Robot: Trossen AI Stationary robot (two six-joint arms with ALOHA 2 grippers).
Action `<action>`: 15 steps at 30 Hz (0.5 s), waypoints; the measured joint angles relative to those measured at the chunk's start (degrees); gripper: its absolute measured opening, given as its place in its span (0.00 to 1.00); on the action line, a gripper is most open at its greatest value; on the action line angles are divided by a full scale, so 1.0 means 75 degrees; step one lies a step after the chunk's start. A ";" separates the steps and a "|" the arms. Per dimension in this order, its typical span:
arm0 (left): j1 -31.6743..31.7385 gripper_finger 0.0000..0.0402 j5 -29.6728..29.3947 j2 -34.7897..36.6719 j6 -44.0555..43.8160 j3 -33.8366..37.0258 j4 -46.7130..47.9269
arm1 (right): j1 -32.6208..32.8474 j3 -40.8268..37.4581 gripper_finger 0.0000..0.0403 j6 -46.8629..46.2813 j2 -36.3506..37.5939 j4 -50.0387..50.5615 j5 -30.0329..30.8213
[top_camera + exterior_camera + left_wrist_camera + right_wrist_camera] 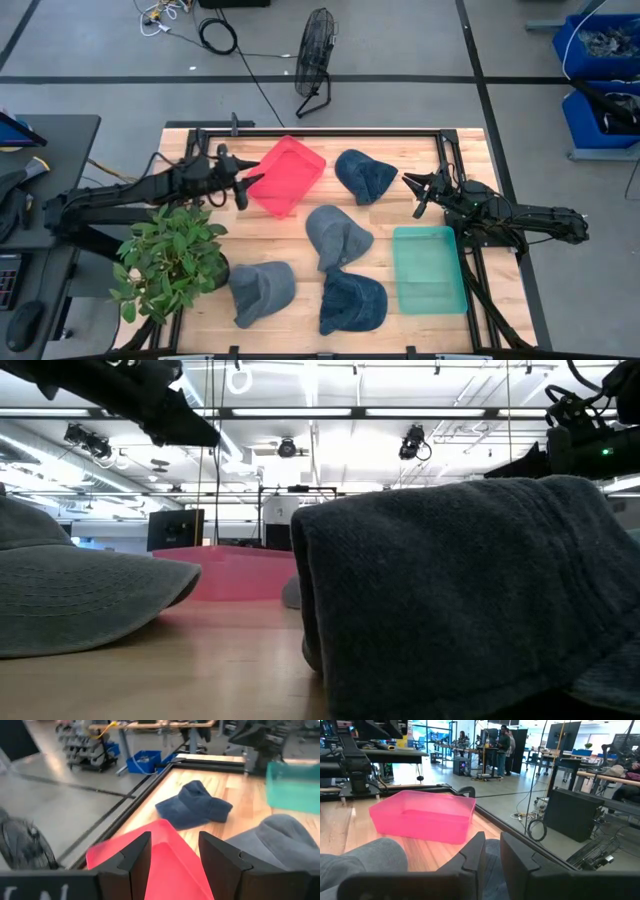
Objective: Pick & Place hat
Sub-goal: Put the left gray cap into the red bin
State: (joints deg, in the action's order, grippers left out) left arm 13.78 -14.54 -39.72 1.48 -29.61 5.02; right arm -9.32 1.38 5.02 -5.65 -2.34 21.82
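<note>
Colours, table w/ hats & trays

Table [300, 300] pale wood, black frame. Red tray [286, 176]; teal tray [429, 268]. Navy hats: [364, 175], [352, 303]. Grey hats: [336, 235], [261, 292]. Plant [170, 258] green. Both arms dark. Floor grey w/ black lines; bins [600, 45] blue.

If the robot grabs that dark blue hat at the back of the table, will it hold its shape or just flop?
The dark blue hat probably flops: it already lies slumped and creased on the table. It looks like soft cloth, so likely light and hard to break. Pushed, it would probably slide and bunch rather than roll.
</note>
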 joint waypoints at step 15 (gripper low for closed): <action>0.0857 0.42 0.0581 -0.0845 -0.0667 -0.0006 0.0467 | 0.0000 0.0001 0.16 0.0000 0.0000 0.0001 0.0000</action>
State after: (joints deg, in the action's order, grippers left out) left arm 20.21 -10.18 -46.06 -3.52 -29.65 8.52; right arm -9.32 1.39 5.02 -5.65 -2.33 21.82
